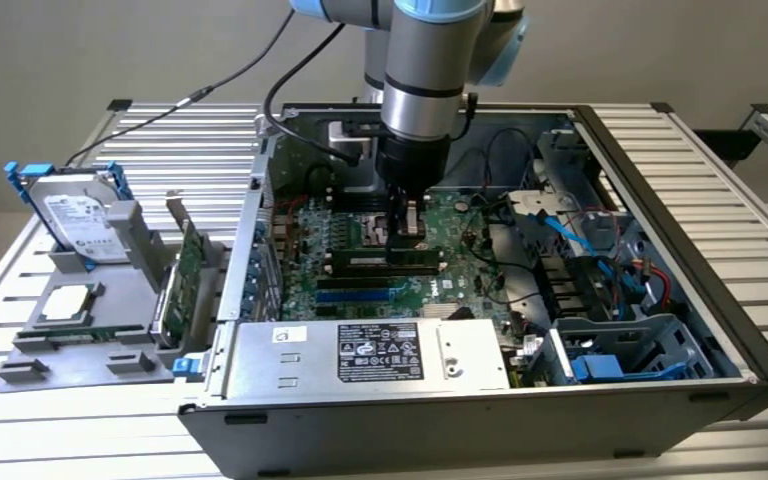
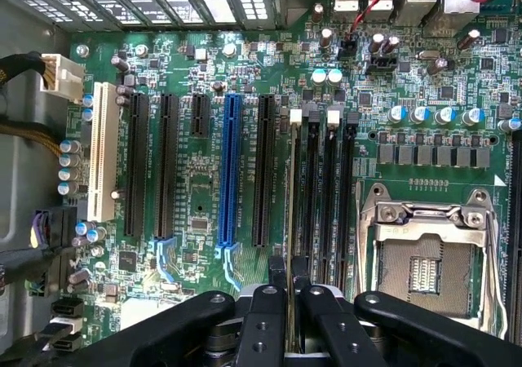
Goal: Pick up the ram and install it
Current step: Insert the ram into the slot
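My gripper [image 1: 408, 232] is down inside the open computer case [image 1: 704, 330], over the motherboard's [image 2: 196, 220] memory slots. It is shut on the ram [image 2: 291, 204], a thin green stick that the wrist view shows edge-on between the two black fingers [image 2: 265, 310]. The ram runs along the outermost black memory slot [image 2: 311, 187], lined up with it, and its far end is by the white latch [image 2: 295, 116]. In the exterior view the ram [image 1: 420, 254] sits low at the slots under the fingers. Whether it is seated I cannot tell.
A CPU socket [image 2: 424, 253] lies beside the memory slots, and a blue slot [image 2: 231, 171] and black expansion slots lie on the other side. The power supply [image 1: 371, 350] is at the case front. Outside, at the exterior view's left, a grey rack holds a hard drive [image 1: 77, 215] and a green card [image 1: 191, 265].
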Robot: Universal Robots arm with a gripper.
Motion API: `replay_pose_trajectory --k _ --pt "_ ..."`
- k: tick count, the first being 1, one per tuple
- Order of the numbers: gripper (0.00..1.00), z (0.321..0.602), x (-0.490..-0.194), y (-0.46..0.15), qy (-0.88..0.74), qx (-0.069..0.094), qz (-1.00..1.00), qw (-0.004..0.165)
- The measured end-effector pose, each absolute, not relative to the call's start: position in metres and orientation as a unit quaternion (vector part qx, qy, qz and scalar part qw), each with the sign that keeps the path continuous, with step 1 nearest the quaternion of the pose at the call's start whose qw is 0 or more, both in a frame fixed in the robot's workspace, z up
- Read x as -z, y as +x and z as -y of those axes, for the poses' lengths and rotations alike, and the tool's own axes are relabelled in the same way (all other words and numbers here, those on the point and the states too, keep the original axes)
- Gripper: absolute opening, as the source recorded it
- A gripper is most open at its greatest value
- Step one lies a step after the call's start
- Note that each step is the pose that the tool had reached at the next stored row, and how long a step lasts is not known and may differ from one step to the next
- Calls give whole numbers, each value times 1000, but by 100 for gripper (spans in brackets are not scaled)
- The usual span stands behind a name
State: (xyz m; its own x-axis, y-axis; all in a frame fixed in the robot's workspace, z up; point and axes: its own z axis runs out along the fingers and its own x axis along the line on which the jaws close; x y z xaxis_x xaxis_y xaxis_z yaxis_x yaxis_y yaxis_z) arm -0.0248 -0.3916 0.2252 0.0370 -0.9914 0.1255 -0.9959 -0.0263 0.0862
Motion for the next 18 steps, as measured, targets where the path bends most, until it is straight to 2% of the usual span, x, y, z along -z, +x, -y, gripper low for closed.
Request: replay_pose_trajectory --k 18 --pt "14 390 -223 -25 716 -15 694 75"
